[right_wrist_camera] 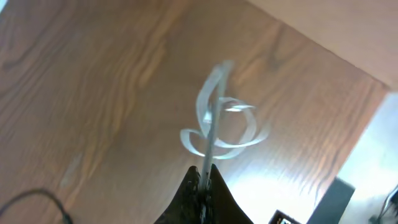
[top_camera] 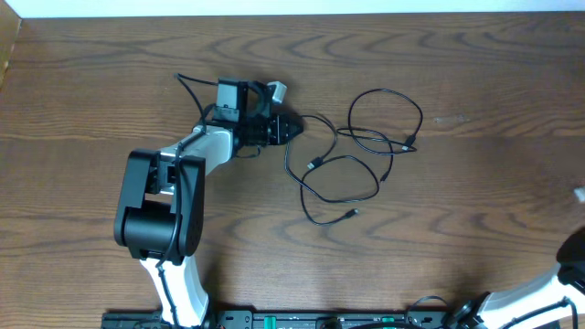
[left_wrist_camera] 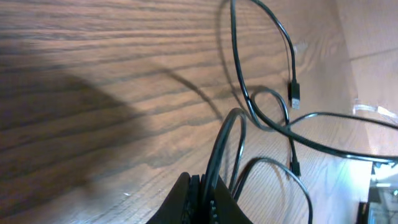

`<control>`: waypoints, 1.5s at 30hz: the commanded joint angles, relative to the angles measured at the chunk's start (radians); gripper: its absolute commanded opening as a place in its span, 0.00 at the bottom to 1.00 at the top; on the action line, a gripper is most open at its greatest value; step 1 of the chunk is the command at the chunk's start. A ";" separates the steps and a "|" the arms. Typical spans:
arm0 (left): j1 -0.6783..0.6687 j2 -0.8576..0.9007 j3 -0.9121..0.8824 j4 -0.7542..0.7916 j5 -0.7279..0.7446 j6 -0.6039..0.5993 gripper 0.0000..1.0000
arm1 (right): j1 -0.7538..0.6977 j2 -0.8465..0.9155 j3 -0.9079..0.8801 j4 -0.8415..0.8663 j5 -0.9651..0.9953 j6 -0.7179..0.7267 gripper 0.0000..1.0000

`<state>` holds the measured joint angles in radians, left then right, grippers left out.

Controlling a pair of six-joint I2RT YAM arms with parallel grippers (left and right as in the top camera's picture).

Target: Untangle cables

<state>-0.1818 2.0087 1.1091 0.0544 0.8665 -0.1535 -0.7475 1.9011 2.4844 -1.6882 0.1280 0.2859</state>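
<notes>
Two thin black cables lie in loose loops on the wooden table right of centre, with small plugs at their ends (top_camera: 313,164) (top_camera: 354,214) (top_camera: 409,142). My left gripper (top_camera: 291,128) is shut on one of these cables at the loops' left end. In the left wrist view the cable (left_wrist_camera: 239,87) runs out from between the closed jaws (left_wrist_camera: 204,185), and two plugs lie beyond. My right gripper (right_wrist_camera: 204,177) is shut on a white cable (right_wrist_camera: 214,121), which hangs in blurred loops above the table. In the overhead view only a white speck (top_camera: 579,193) shows at the right edge.
The left arm (top_camera: 164,201) stretches from the front edge to the table's middle. Part of the right arm (top_camera: 548,297) shows at the bottom right corner. The table's far right edge (right_wrist_camera: 348,56) is near the white cable.
</notes>
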 commanded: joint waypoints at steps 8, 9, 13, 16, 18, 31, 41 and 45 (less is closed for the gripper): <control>-0.004 -0.003 0.008 -0.005 0.016 0.109 0.07 | -0.114 0.001 -0.063 0.043 -0.007 0.051 0.01; -0.004 -0.003 0.008 -0.004 0.016 0.109 0.08 | -0.122 0.001 -0.078 0.053 -0.007 0.051 0.01; -0.004 -0.003 0.008 -0.004 -0.002 0.137 0.08 | -0.171 0.001 -0.180 0.124 -0.026 0.054 0.01; -0.004 -0.003 0.008 -0.004 -0.033 0.147 0.07 | -0.228 0.001 -0.273 0.183 -0.022 0.053 0.01; -0.004 -0.003 0.008 -0.001 -0.033 0.146 0.08 | -0.275 0.001 -0.332 0.214 -0.023 0.052 0.01; -0.005 -0.003 0.008 0.040 -0.033 0.150 0.07 | -0.476 0.001 -0.755 0.476 -0.043 0.027 0.01; -0.005 -0.003 0.007 0.038 -0.033 0.153 0.07 | -0.571 0.001 -0.830 0.552 0.011 0.069 0.01; -0.005 -0.003 0.007 0.038 -0.033 0.158 0.08 | -0.617 0.001 -0.833 0.564 0.000 0.077 0.01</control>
<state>-0.1860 2.0087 1.1091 0.0906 0.8356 -0.0208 -1.3365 1.9083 1.6554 -1.1286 0.1131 0.3367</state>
